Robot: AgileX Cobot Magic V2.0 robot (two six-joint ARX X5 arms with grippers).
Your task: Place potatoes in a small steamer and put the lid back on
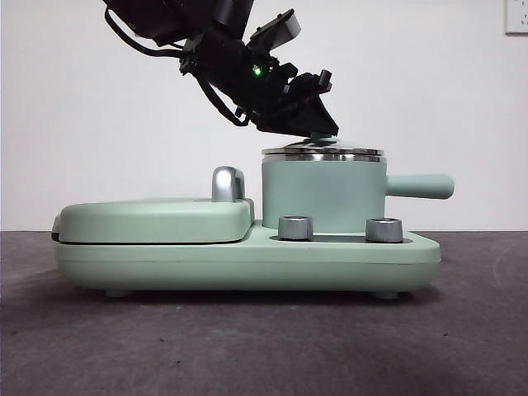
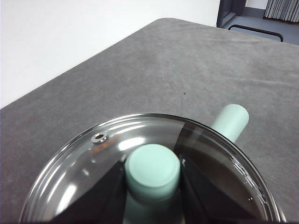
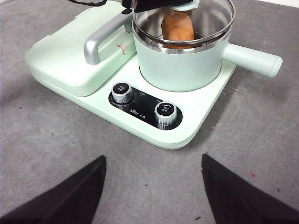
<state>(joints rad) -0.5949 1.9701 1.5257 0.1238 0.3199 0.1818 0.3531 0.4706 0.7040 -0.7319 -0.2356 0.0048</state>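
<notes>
A: Where is the lid just now?

B: The glass lid [image 1: 323, 151] sits on the steel rim of the small steamer [image 1: 322, 194], level as far as the front view shows. The left gripper [image 2: 152, 173] comes down on it from above, one black jaw on each side of the mint-green knob [image 2: 153, 170], both pressed against it, so it is clenched on the knob.

A: And the potato?

B: Inside the pot. The right wrist view shows the orange-brown potato [image 3: 177, 27] through the clear glass, standing on end, its top close under the lid. From the front it is hidden by the pot wall.

A: How does the steamer stand?

B: On the right half of the mint-green cooker base [image 1: 247, 256], its straight side handle [image 1: 421, 186] pointing away from the griddle. Two chrome dials [image 3: 121, 92] sit in the black panel just before the pot. The flat griddle cover [image 1: 153, 219] lies closed beside the pot, its chrome handle [image 1: 227, 183] next to the pot's wall.

A: The other arm?

B: The right gripper [image 3: 154, 189] hangs well back from the cooker, over the grey table [image 3: 42, 140], its two jaws spread wide with nothing between them.

A: Anything else on the lid?

B: A small steel vent hole [image 2: 99, 137] near its edge in the left wrist view; reflections streak the glass around it.
</notes>
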